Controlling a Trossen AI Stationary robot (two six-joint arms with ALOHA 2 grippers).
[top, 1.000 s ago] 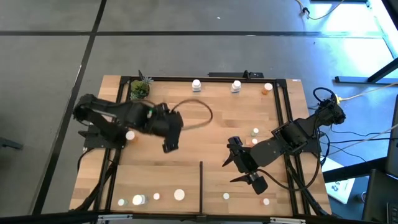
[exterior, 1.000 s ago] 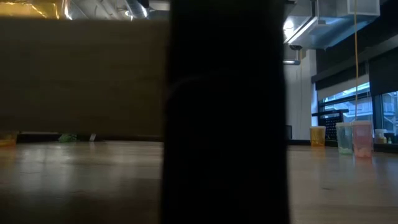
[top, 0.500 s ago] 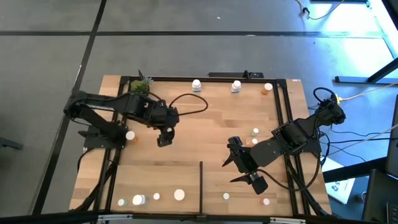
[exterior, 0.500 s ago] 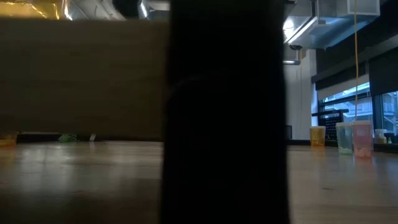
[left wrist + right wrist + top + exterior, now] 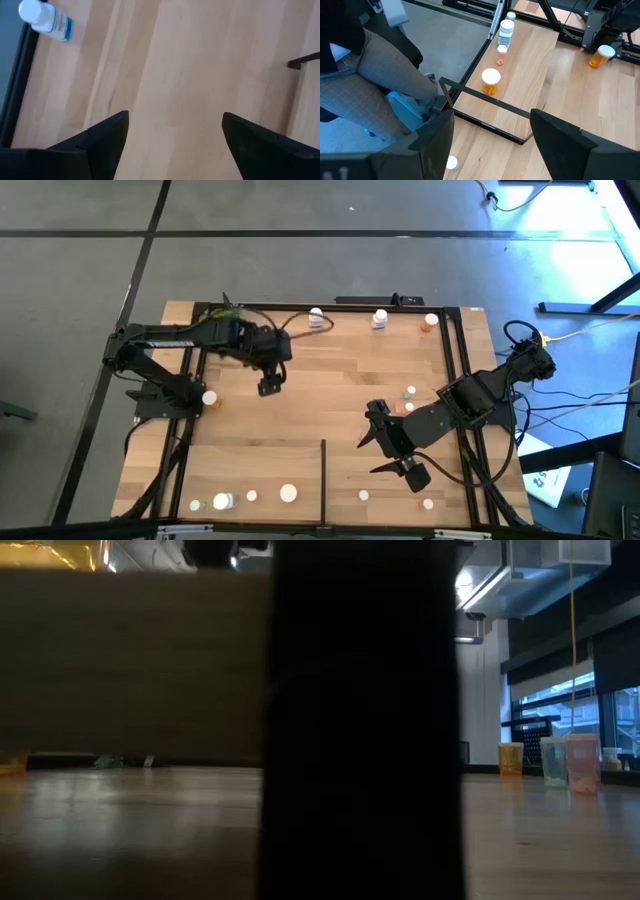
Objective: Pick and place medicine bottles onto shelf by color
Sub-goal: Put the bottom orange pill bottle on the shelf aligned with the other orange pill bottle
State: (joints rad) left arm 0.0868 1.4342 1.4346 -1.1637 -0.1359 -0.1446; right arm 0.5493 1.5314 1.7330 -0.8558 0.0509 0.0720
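Observation:
The light-wood shelf is framed by black bars, with a thin black divider strip near its front edge. Tiny bottles stand scattered: two white ones and an orange one along the far edge, several in a row at the near edge, two at mid right. My left gripper hangs open over bare wood in the far left part, a white bottle ahead of it. My right gripper waits open over the right half.
A small green plant sits at the far left corner, mostly under my left arm. An orange bottle stands by the left arm's base. A dark upright blocks the low view's middle. A seated person's leg shows beyond the near edge.
My left arm has swung toward the table's far edge, carrying its gripper from mid left toward the far white bottles; the fingers stay open. The arm now covers the plant.

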